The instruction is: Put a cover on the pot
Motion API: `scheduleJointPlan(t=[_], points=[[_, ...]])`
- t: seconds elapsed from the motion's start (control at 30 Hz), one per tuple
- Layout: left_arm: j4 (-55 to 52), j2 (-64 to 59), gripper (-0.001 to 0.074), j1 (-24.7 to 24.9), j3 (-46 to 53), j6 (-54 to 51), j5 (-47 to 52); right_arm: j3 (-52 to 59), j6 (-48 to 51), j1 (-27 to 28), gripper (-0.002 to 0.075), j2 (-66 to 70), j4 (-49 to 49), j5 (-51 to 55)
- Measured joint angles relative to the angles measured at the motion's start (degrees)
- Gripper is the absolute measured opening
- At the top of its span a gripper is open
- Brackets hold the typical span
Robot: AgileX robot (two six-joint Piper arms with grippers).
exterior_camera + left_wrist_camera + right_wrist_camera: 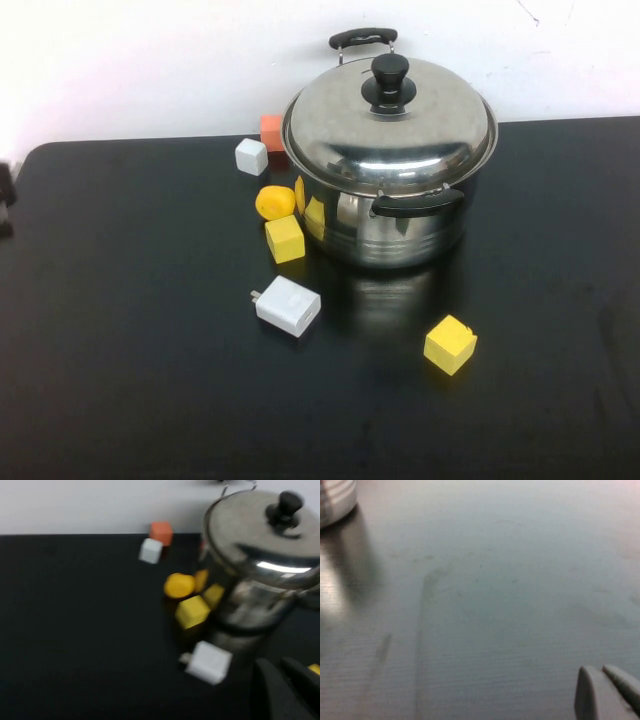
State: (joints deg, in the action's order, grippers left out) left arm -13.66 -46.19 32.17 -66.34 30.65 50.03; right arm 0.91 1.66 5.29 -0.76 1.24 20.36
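Stainless-steel stockpot (400, 225) stands at the far middle of the black table (120, 330), against the white wall, with the domed steel lid (390, 125) seated on its rim and the black knob (389, 80) uppermost. Just beside the pot, on its left: a lemon (275, 202), a yellow cube (285, 239), a white cube (251, 156) and an orange block (271, 131). A white power adapter (288, 305) lies in front of the pot; a second yellow cube (450, 344) lies in front, to the right. Left gripper (287, 690) hovers high up at the left edge of the table, far from the adapter, fingers pressed together and holding nothing. Right gripper (610, 692) hangs over bare table well apart from the pot, fingers likewise together and empty.
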Motion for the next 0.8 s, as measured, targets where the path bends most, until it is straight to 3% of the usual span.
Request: scheduleJointPlan(t=[0.13,0.23,0.33,0.43,0.8], points=[[4.24,0.00,-0.0001,0.00,0.08,-0.33,-9.16,0.00,0.00,0.00,-0.0002,0.00,0.00,0.00],[7.51,0.92,-0.0001,0.00,1.81,-8.53,-21.43,0.00,0.00,0.00,-0.0002,0.00,0.00,0.00],[8.72,3.95,-0.0001,-0.13,6.78,-16.04,-31.57,0.00,0.00,0.00,-0.0002,0.00,0.00,0.00],[8.94,9.18,-0.0001,-1.95,14.26,-17.13,-37.65,0.00,0.00,0.00,-0.0002,0.00,0.00,0.00],[12.91,35.96,-0.0001,-25.20,45.96,-10.27,-40.42,0.00,0.00,0.00,-0.0002,0.00,0.00,0.00]])
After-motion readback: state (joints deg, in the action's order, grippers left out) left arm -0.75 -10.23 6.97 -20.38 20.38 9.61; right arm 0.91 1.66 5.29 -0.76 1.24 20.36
